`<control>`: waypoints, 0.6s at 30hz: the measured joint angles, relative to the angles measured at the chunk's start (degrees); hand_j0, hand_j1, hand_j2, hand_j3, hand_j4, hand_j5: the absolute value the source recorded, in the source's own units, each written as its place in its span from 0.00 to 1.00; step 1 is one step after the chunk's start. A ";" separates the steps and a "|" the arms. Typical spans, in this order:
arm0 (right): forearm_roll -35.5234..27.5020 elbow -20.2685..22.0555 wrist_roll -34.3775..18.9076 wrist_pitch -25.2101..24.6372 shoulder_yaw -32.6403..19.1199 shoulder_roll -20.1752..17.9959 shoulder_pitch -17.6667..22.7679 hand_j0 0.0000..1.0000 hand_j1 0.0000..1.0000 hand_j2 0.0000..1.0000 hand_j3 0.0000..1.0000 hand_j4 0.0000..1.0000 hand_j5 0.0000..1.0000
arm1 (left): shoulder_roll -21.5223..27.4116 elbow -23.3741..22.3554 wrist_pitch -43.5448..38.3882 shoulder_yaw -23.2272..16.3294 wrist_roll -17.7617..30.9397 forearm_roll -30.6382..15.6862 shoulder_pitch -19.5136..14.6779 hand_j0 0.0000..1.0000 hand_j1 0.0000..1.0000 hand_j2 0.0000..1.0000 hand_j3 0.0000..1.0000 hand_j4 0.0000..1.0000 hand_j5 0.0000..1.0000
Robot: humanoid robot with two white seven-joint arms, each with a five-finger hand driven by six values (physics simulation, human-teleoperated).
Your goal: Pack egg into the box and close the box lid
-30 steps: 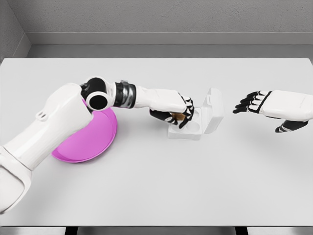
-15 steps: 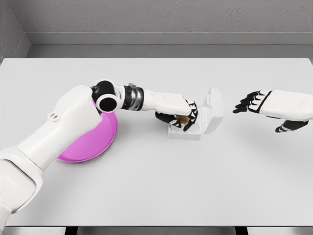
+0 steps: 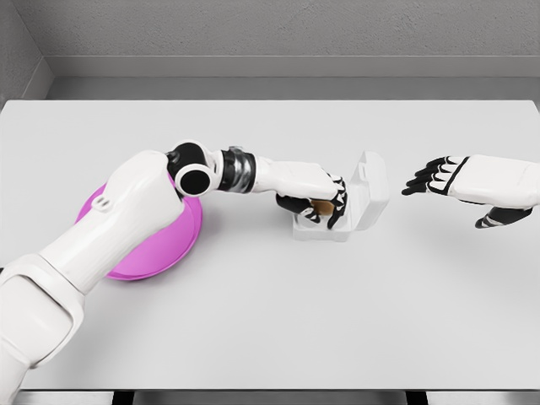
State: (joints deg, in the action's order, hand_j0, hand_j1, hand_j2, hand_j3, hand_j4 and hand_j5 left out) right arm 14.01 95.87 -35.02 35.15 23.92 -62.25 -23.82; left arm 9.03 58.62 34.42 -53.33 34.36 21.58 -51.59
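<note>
Nearest to me, my left arm enters at the lower left corner, cut off by the frame edge, and crosses over the magenta plate [image 3: 173, 245], hiding most of its middle and upper rim. The plate lies flat on the white surface [image 3: 278, 329].

Further out, my left hand [image 3: 319, 202] sits over the white box [image 3: 337, 221], fingers curled around the brown egg [image 3: 321, 206]. Only a small brown patch shows between the black fingers [image 3: 339, 202]; I cannot tell whether the egg rests in the tray or is held just above it. The hand covers most of the box tray. The box lid [image 3: 369, 190] stands raised at the box's right side.

Well to the right, apart from the box, my right hand [image 3: 443, 177] hovers above the surface, fingers spread and holding nothing; its forearm is cut off at the right edge.
</note>
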 measured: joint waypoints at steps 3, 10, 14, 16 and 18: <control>0.00 0.00 0.00 0.00 0.00 0.01 0.00 1.00 1.00 1.00 1.00 1.00 1.00 | 0.28 0.16 0.18 -0.08 0.08 -0.31 -0.09 0.57 0.57 0.57 0.57 0.57 0.57; 0.00 0.04 0.00 0.00 0.00 -0.04 0.00 1.00 1.00 1.00 1.00 1.00 1.00 | 0.47 0.39 0.27 -0.17 0.33 -1.57 -0.09 0.81 0.81 0.81 0.81 0.81 0.81; 0.00 0.08 0.00 0.00 0.00 -0.07 0.00 1.00 1.00 1.00 1.00 1.00 1.00 | 0.70 0.52 0.39 -0.28 0.59 -2.54 -0.09 0.89 0.89 0.89 0.89 0.89 0.89; 0.00 0.09 0.00 0.00 -0.01 -0.07 0.00 1.00 1.00 1.00 1.00 1.00 1.00 | 0.93 0.56 0.40 -0.30 0.70 -3.02 -0.09 0.95 0.95 0.95 0.95 0.95 0.95; 0.00 0.09 0.00 0.00 -0.03 -0.08 0.00 1.00 1.00 1.00 1.00 1.00 1.00 | 1.09 0.56 0.43 -0.33 0.82 -3.46 -0.09 0.97 0.97 0.97 0.97 0.97 0.97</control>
State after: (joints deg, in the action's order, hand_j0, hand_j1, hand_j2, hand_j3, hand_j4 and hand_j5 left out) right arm 14.01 95.96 -35.02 35.15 23.89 -62.32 -23.82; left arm 10.12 59.19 34.85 -53.66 35.18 18.12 -51.68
